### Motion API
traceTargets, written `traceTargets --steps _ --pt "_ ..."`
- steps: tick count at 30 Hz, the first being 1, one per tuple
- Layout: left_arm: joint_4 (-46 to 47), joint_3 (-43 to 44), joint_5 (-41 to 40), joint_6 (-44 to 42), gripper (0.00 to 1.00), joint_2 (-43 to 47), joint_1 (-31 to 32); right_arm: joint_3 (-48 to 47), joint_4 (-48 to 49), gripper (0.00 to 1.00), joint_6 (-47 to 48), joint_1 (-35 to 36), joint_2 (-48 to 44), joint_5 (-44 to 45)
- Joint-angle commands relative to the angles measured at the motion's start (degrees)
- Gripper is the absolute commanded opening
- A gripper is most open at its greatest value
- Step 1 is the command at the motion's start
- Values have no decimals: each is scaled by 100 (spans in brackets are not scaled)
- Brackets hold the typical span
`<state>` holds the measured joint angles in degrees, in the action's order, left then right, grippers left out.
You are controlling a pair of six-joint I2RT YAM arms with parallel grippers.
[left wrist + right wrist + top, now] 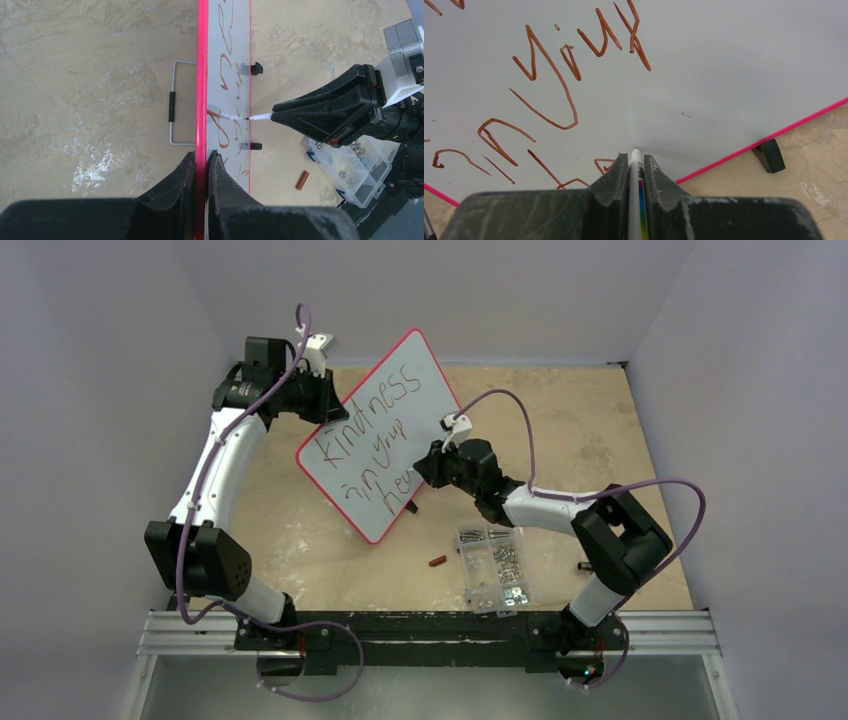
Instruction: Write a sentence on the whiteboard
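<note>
The whiteboard (405, 375), white with a pink rim, stands tilted up on the table. My left gripper (322, 392) is shut on its upper left edge; in the left wrist view the pink rim (202, 75) runs between the left gripper (202, 155) jaws. The sentence (372, 435), in reddish-brown handwriting, reads "kindness in your hea" over three lines. My right gripper (428, 466) is shut on a white marker (634, 162), whose tip rests against the board face (724, 65) beside the last letters (604, 165). From the left wrist, the marker (260, 117) meets the board edge-on.
A clear compartmented screw box (492, 568) lies near the front right, by the right arm. A small brown cap (436, 561) lies on the table left of it. A wire stand (172, 105) sits behind the board. Black clip feet (769, 155) hold its lower edge.
</note>
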<state>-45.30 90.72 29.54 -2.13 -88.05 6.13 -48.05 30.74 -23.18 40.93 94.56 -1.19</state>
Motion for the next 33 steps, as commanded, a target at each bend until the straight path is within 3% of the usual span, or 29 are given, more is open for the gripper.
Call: traceTargets --steps 1,33 --pt "-23 -85 -590 -367 0 120 -6 -132 461 0 -147 157 142 -304" --pt "-23 -90 -590 -372 0 113 -6 -51 16 0 -92 -84 174 347"
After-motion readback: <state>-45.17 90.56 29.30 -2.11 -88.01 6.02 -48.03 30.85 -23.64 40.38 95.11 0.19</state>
